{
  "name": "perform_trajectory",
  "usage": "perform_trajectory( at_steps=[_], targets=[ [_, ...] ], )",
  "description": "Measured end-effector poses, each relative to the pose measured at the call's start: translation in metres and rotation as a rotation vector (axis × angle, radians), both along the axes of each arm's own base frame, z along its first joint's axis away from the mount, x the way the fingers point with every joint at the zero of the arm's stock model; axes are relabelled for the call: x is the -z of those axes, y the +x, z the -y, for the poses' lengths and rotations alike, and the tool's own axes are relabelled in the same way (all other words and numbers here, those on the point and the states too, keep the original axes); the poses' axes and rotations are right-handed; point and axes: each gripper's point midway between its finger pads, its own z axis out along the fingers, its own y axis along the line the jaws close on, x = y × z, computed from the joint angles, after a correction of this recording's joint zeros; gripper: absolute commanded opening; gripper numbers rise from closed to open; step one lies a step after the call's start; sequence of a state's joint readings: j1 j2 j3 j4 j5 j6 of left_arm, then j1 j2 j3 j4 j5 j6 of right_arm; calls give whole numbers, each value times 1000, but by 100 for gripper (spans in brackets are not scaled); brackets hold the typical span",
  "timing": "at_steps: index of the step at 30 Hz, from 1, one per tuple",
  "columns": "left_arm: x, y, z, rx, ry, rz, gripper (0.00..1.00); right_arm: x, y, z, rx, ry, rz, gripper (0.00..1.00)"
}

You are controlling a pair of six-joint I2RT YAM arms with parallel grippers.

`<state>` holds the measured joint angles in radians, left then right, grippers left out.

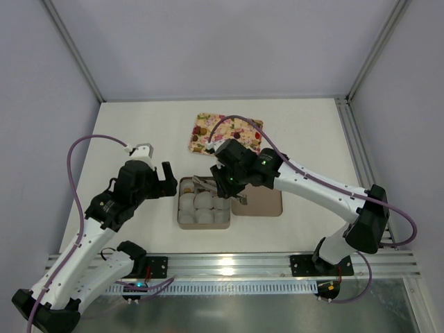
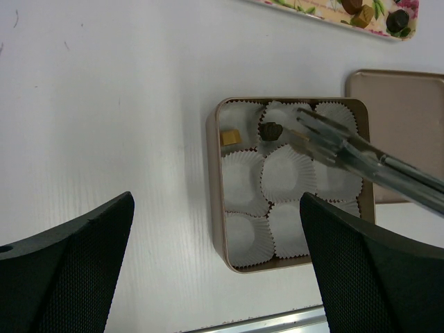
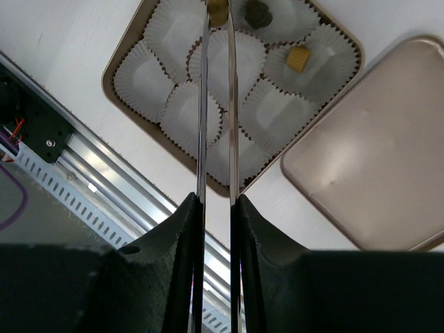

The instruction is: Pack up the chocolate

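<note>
Both wrist views show tweezers nipping tan chocolate above box; right tool grips them, left tool spread

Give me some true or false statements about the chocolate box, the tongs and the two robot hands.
1. The right hand is shut on thin metal tongs. True.
2. The flat tan lid covers the square tan box. False: it lies on the table beside the open box.
3. A dark bonbon and a tan bonbon sit in the box's white crinkled paper cups. True.
4. The left hand grips the box. False: it is open and holds nothing.
5. The flower-print rectangular tray holds no chocolate. False: some bonbons lie on it.
</note>
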<state>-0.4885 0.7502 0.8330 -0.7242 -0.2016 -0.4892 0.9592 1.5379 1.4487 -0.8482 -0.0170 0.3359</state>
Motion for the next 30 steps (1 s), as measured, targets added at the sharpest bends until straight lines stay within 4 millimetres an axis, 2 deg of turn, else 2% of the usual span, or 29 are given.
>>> perform_trajectory(
  at_steps=[5,10,16,19,26,30],
  targets=[
    [0,0,0,0,0,0,100,7,-26,-13,-50,-6,-24,28],
    [0,0,0,0,0,0,100,15,-38,-26,-82,-7,-36,28],
    [0,0,0,0,0,0,100,34,-42,-33,-90,-47,-63,29],
    [0,0,0,0,0,0,100,40,-43,-34,-90,-62,-73,33],
    [0,0,0,0,0,0,100,42,-43,-35,-91,-66,-73,40],
    [0,0,0,-1,0,0,100,42,-42,-35,-91,-65,-71,40]
  ],
)
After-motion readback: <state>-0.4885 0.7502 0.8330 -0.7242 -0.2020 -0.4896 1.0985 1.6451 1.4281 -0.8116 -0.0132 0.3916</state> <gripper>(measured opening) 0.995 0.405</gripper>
